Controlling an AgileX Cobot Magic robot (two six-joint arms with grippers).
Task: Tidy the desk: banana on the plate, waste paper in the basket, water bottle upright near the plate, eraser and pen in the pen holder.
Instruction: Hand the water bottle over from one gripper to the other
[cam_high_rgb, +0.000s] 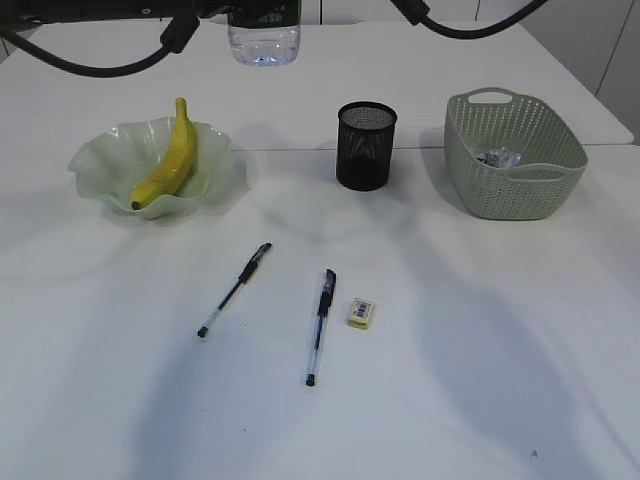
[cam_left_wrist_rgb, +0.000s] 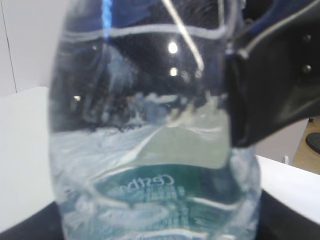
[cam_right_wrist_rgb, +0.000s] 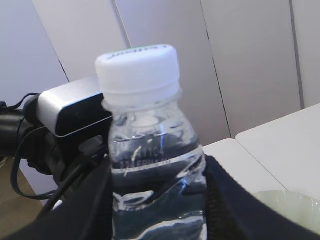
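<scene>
I see the water bottle (cam_high_rgb: 264, 38) held in the air at the top of the exterior view, above the far part of the table (cam_high_rgb: 480, 380), only its clear lower half and a strip of green label in frame. From the right wrist view, it stands upright with its white cap (cam_right_wrist_rgb: 137, 66) on top, and the dark fingers (cam_right_wrist_rgb: 225, 200) of the right gripper (cam_right_wrist_rgb: 157, 210) press against both sides of its body — pinching it. In the left wrist view the bottle fills nearly everything, with the two dark fingers (cam_left_wrist_rgb: 272, 85) of the left gripper on either side of it; I cannot tell whether that gripper is clamped on it.

Down on the table, the banana (cam_high_rgb: 172, 158) lies in the pale green wavy plate (cam_high_rgb: 100, 150) at left. The black mesh pen holder (cam_high_rgb: 366, 146) stands near the middle, and the grey-green basket (cam_high_rgb: 520, 190) at right has crumpled waste paper (cam_high_rgb: 499, 157) inside. Nearer me lie two pens — one (cam_high_rgb: 235, 289) slanted at left, the other (cam_high_rgb: 321, 325) beside the yellow eraser (cam_high_rgb: 361, 312), close but apart.
</scene>
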